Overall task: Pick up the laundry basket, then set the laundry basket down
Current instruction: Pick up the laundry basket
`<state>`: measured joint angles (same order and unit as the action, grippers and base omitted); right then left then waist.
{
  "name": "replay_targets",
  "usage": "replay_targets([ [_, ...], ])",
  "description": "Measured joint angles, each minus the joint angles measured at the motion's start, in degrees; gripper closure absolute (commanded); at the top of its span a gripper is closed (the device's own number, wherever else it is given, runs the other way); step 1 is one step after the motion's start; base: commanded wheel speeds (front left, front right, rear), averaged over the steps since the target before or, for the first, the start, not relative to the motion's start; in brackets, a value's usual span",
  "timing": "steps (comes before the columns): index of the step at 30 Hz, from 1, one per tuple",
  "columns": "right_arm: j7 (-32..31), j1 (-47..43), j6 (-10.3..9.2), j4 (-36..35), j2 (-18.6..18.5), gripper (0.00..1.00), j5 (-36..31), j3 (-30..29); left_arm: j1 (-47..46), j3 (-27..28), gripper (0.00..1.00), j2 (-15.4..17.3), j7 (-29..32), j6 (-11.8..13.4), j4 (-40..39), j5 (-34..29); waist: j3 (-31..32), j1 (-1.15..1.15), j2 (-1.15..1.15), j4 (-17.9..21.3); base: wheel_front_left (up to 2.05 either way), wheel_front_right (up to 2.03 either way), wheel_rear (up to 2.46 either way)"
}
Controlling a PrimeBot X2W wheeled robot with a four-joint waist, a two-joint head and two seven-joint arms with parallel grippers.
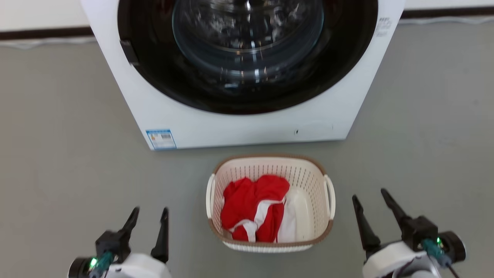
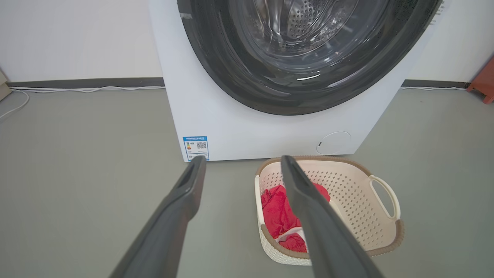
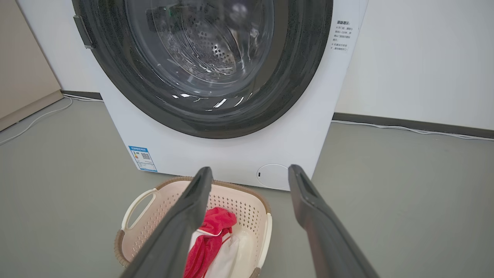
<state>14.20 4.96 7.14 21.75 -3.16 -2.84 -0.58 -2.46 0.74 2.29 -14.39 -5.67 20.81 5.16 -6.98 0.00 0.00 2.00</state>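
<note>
The laundry basket (image 1: 305, 177) stands on the grey floor just in front of the washer, cream-white and perforated with a brown rim and white side handles. It holds red and white clothes (image 1: 254, 208). My left gripper (image 1: 150, 214) is open at the lower left, well clear of the basket's left handle (image 1: 210, 195). On the other side my right gripper (image 1: 370, 195) is open, a short way from the right handle (image 1: 330, 197). The left wrist view shows the basket (image 2: 347, 193) past the open fingers, and the right wrist view has the basket (image 3: 239, 204) low and left.
A white front-loading washer (image 1: 239, 123) with a dark round door stands right behind the basket. Grey floor (image 1: 58, 154) spreads open on both sides. White cables (image 3: 405, 129) run along the wall's dark baseboard. A red-brown object (image 2: 482, 83) sits at the far right of the left wrist view.
</note>
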Motion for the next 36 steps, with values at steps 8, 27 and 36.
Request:
replay_targets([
  [8, 0.0, 6.4, 0.00, 6.4, 0.2, 0.00, -0.2, -3.4, -6.8, -2.7, 0.00, 0.0, -0.1, -0.6, 3.9, 0.0, -6.3, 0.00, 0.00, -0.1, 0.00, 0.00, 0.00],
  [27, 0.0, 30.1, 0.01, 23.6, 0.1, 0.00, -2.7, -6.3, -33.6, -7.6, 0.00, -0.4, -0.3, -1.0, 23.2, -0.5, -27.5, 0.00, 0.00, -0.1, 0.00, 0.00, 0.00],
  [36, 0.0, 34.8, 0.01, 25.3, 0.0, 0.00, -3.3, -6.6, -40.2, -8.0, 0.00, -0.5, -0.3, -0.3, 27.8, 0.5, -34.9, 0.00, 0.00, 0.3, 0.00, 0.00, 0.00],
])
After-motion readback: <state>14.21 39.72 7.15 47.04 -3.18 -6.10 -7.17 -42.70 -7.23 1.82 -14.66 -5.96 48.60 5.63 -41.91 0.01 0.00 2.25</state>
